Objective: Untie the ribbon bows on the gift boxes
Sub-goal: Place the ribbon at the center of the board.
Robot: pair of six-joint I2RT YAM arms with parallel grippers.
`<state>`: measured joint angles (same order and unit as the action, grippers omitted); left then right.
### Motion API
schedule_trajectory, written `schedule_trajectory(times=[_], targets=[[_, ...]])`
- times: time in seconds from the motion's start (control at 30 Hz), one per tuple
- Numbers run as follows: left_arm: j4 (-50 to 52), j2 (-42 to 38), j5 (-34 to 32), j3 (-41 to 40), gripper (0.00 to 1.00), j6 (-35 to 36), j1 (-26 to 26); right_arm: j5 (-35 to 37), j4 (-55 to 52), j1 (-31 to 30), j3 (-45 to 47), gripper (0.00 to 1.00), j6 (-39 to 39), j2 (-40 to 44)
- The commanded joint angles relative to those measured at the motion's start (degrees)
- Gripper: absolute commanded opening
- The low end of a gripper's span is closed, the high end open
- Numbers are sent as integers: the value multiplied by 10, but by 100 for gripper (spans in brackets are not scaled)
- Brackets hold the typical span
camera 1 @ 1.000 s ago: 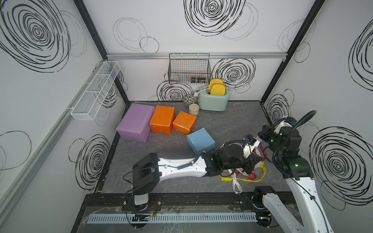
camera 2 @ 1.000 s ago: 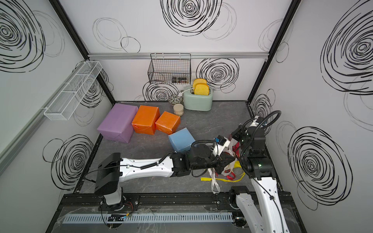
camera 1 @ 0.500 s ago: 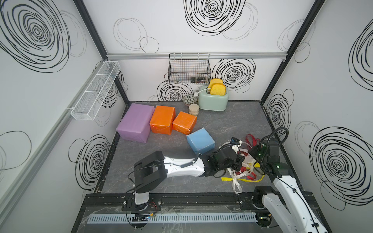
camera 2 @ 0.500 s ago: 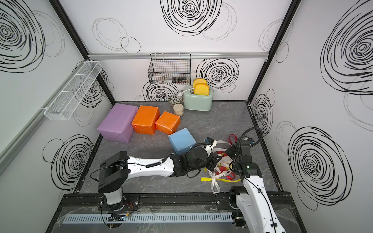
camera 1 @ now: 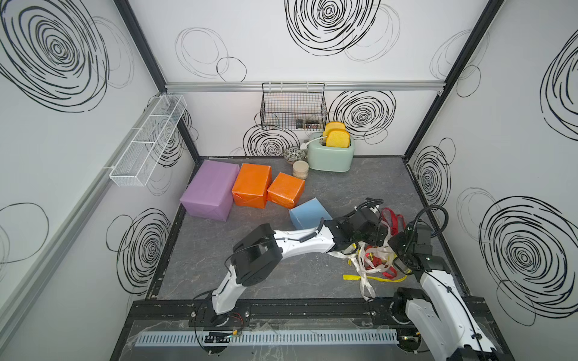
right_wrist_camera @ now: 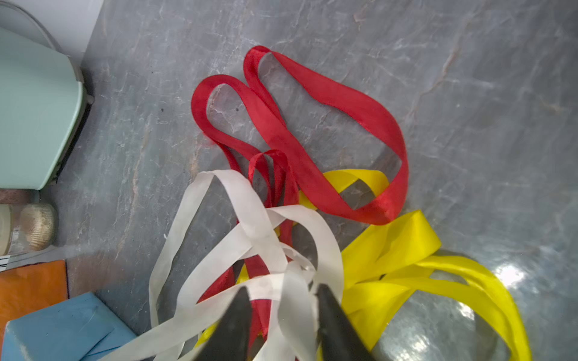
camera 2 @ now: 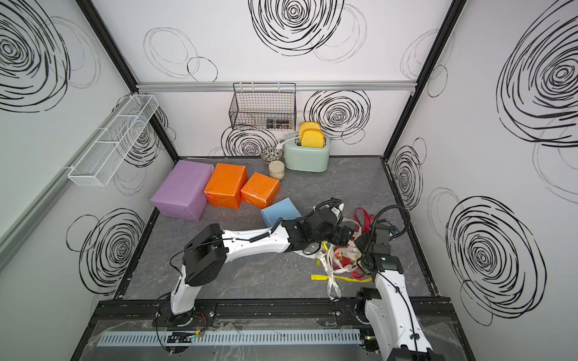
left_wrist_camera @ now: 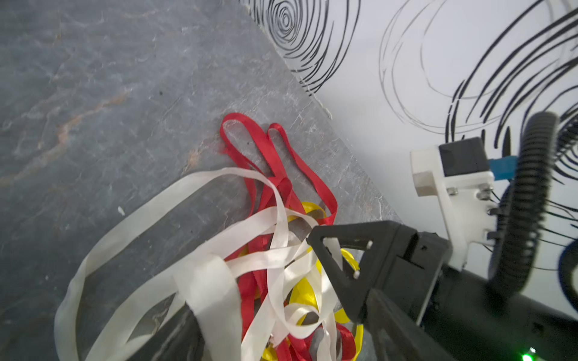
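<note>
Several loose ribbons lie in one tangled pile (camera 1: 375, 265) at the table's right front: a red ribbon (right_wrist_camera: 312, 103), a yellow one (right_wrist_camera: 406, 243) and white strands (right_wrist_camera: 250, 218). No ribbon lies on the gift boxes at the back left: lilac (camera 1: 209, 190), medium orange (camera 1: 251, 186), orange cube (camera 1: 286, 190), light-blue cube (camera 1: 308, 212). My left gripper (camera 1: 380, 234) hangs over the pile, open, and white strands drape across it (left_wrist_camera: 281, 328). Facing it is my right gripper (camera 1: 395, 247), open, with a white strand hanging loose between its fingertips (right_wrist_camera: 281, 312).
A mint toaster (camera 1: 330, 154) with toast, a small jar (camera 1: 300, 170) and a patterned bowl (camera 1: 294, 153) stand at the back. A black wire basket (camera 1: 294, 107) and a white wire shelf (camera 1: 147, 143) hang on the walls. The right wall runs close beside the pile.
Both grippers were shut a second ago and now stand open. The right arm has dropped from a raised pose down to the ribbon pile, and the left gripper has moved slightly toward the back.
</note>
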<state>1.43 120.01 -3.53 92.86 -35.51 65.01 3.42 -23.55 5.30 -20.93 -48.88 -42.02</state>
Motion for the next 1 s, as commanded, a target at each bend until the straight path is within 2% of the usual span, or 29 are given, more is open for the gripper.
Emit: schedule_trajectory(times=[0.0, 0.07, 0.13, 0.3, 0.47, 0.57, 0.73, 0.83, 0.9, 0.97], targets=[[46, -14, -38, 20, 95, 19, -3, -13, 15, 16, 2, 83, -2, -9], [82, -16, -71, 42, 96, 33, -2, -10, 14, 22, -2, 88, -6, -11], [118, -17, -102, 66, 96, 48, -2, -9, 13, 23, -6, 98, -8, -13], [169, -32, -133, 89, 96, 63, -2, 15, -6, 23, -29, 98, -20, -29], [248, -14, -144, 143, 96, 81, -1, 56, -34, 25, -61, 98, -33, -56], [281, -11, -136, 164, 96, 106, 2, 72, -38, 27, -72, 98, -33, -57], [340, -15, -168, 193, 96, 158, 1, 100, -42, 41, -83, 98, -33, -57], [356, -17, -120, 201, 96, 160, -11, 95, -45, 54, -96, 98, -29, -57], [340, -29, -86, 187, 96, 146, -23, 11, 2, 55, -94, 98, 22, -39], [307, -45, -46, 161, 96, 117, -38, -156, 94, 55, -69, 100, 97, -10]])
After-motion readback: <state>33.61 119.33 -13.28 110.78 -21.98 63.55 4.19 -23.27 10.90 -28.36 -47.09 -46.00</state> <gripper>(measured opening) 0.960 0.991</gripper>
